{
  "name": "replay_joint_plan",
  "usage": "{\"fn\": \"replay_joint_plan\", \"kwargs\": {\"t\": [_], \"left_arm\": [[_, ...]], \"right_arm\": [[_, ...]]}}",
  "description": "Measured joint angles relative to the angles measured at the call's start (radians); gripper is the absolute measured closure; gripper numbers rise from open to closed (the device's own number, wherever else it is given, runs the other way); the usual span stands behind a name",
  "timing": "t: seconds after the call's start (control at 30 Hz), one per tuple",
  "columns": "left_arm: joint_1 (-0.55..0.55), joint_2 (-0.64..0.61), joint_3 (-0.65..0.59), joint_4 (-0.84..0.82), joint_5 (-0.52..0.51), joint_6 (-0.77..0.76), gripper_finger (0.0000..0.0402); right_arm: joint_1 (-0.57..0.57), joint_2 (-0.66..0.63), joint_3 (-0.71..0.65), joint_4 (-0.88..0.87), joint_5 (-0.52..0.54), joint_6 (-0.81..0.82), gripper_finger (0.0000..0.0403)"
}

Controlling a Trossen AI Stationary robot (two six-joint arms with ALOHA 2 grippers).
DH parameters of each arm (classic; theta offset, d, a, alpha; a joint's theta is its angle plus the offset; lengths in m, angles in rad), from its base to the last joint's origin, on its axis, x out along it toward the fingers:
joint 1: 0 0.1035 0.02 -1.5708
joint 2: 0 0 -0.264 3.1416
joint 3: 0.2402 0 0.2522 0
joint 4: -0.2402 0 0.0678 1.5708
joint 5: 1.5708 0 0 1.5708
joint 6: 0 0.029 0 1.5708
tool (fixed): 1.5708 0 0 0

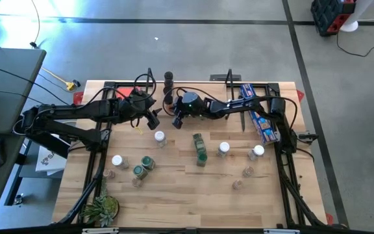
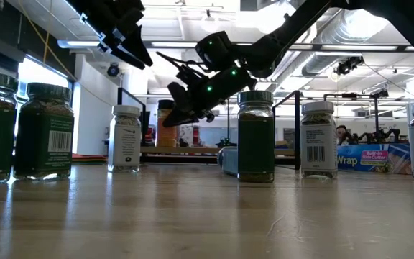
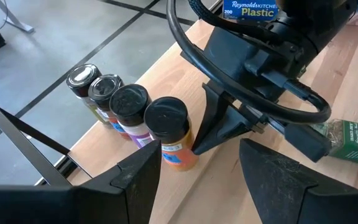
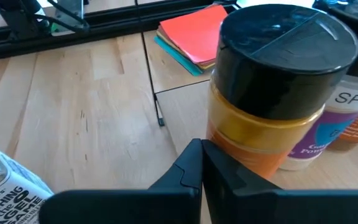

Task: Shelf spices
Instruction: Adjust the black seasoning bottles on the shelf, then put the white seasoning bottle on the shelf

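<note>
right pincer (image 4: 201,163) shut, empty | round black-lidded orange jar (image 4: 277,81) | left pincer (image 3: 197,171) open, empty

Left arm (image 1: 76,117) reaching in from the left side, stretched toward the middle back of the table. Left gripper (image 1: 153,121) up off the table, 2 fingers (image 3: 135,177) apart, nothing between them. Right arm (image 1: 239,104) coming from the right side, bent and stretched to the middle. Right gripper (image 1: 178,120) pointing down and toward the left one, 2 fingers (image 4: 188,168) pressed tight together, holding nothing. Both grippers near each other, not touching. In the low view, both hanging above the table, tilted down.
</note>
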Motion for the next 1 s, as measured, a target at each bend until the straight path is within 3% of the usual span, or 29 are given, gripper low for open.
{"fn": "replay_joint_plan", "kwargs": {"t": [0.2, 0.4, 0.73, 0.83, 1.0], "left_arm": [[-0.003, 0.0, 0.0, -0.001, 0.0, 0.0, 0.0191], [-0.033, 0.0, 0.0, -0.003, -0.002, 0.0, 0.0191], [-0.15, -0.001, -0.008, 0.007, -0.068, -0.053, 0.0191], [-0.188, -0.001, -0.041, 0.051, -0.111, -0.055, 0.0191], [-0.22, -0.001, -0.124, 0.156, -0.131, -0.088, 0.0191]], "right_arm": [[0.024, -0.029, 0.0, -0.029, -0.017, -0.024, 0.0402], [0.075, -0.185, 0.0, -0.246, -0.006, -0.109, 0.0402], [0.368, -0.547, 0.001, -0.754, 0.414, -0.262, 0.0402], [0.483, -0.631, -0.007, -0.877, 0.506, -0.2, 0.0402], [0.642, -0.745, -0.162, -0.818, 0.687, 0.012, 0.0402]]}}
